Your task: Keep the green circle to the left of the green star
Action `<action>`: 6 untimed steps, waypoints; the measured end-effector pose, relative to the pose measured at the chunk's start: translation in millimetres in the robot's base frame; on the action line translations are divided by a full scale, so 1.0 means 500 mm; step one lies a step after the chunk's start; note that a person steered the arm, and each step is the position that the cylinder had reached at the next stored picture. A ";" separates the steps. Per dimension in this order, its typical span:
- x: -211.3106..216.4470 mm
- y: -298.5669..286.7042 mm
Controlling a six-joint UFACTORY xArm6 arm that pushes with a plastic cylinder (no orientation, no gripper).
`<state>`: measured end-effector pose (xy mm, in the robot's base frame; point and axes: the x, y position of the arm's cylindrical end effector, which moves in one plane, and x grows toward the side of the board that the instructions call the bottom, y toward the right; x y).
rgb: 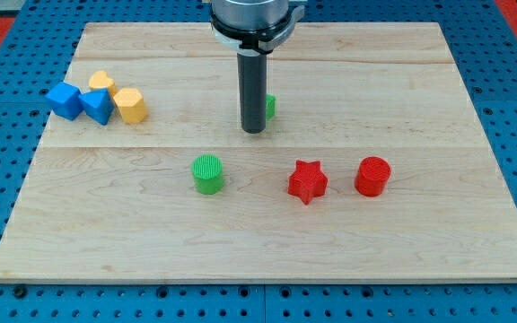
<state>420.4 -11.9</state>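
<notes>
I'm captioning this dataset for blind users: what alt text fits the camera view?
My tip rests on a wooden board against a mostly hidden green block, with the green circle lower left of it. A red star and red cylinder lie right.

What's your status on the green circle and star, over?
My tip down right beside green block, mostly hidden behind rod, shape unclear. Green circle toward view's lower left of it. Nothing but my tip between them.
</notes>
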 end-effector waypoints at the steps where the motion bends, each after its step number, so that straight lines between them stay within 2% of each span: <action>1: 0.085 -0.005; 3: 0.244 -0.104; 4: 0.214 -0.147; 6: 0.001 -0.139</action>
